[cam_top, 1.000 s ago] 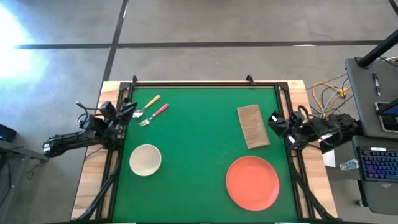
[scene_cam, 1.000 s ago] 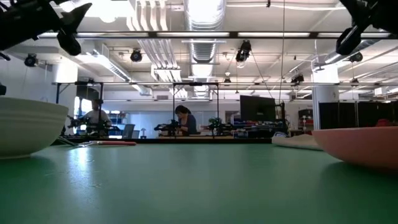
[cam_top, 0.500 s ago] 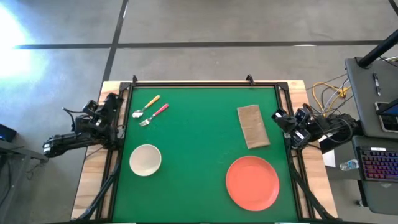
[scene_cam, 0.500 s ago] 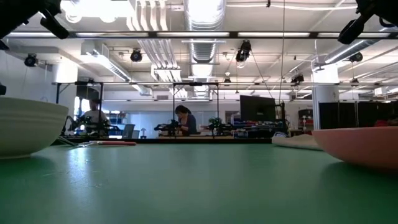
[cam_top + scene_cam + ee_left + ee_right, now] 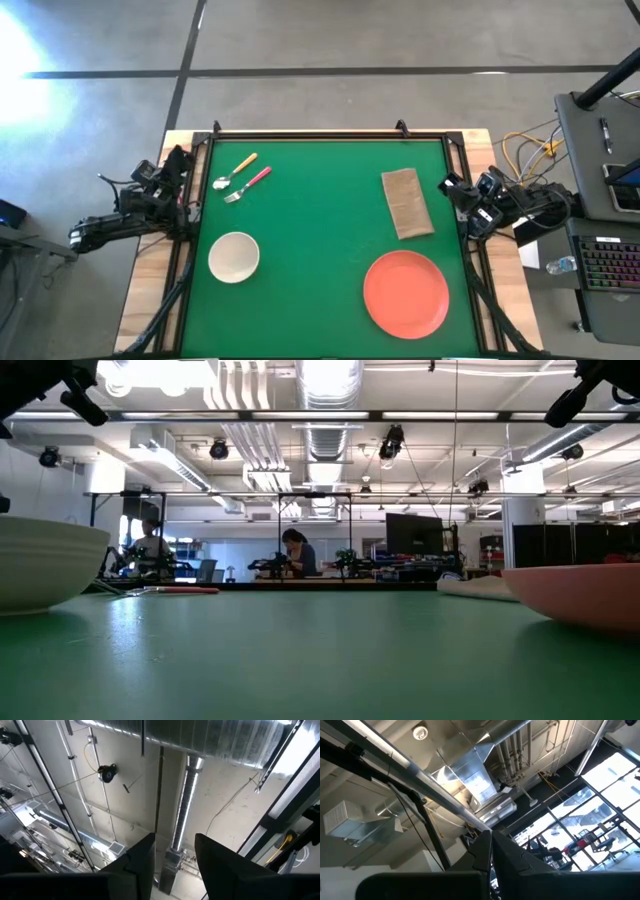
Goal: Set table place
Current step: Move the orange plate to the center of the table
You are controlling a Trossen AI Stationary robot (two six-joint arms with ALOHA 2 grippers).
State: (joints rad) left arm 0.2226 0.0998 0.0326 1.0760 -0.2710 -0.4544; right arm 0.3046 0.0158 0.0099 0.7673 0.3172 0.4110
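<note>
The orange-red plate [image 5: 405, 293] lies flat at the near right of the green table [image 5: 320, 280]. The cream bowl [image 5: 234, 256] stands at the near left. The yellow-handled spoon [image 5: 232, 172] and the pink-handled fork [image 5: 248, 184] lie side by side at the far left. The brown napkin [image 5: 407, 203] lies flat at the right. My left gripper [image 5: 178, 160] is over the table's left frame, open and empty, pointing up at the ceiling in its wrist view [image 5: 172, 850]. My right gripper [image 5: 448, 184] is over the right frame, shut and empty, and also points up [image 5: 491, 840].
A black frame [image 5: 300, 135] and light wooden edges run around the table. A desk with a keyboard [image 5: 610, 270] and cables [image 5: 525, 150] stands off the right side. The green middle of the table between bowl, napkin and plate is bare.
My left gripper has drawn back from beside the spoon toward the table's left edge and risen. My right gripper has drawn back a little toward the right edge and risen. The plate, bowl, spoon, fork and napkin have kept still.
</note>
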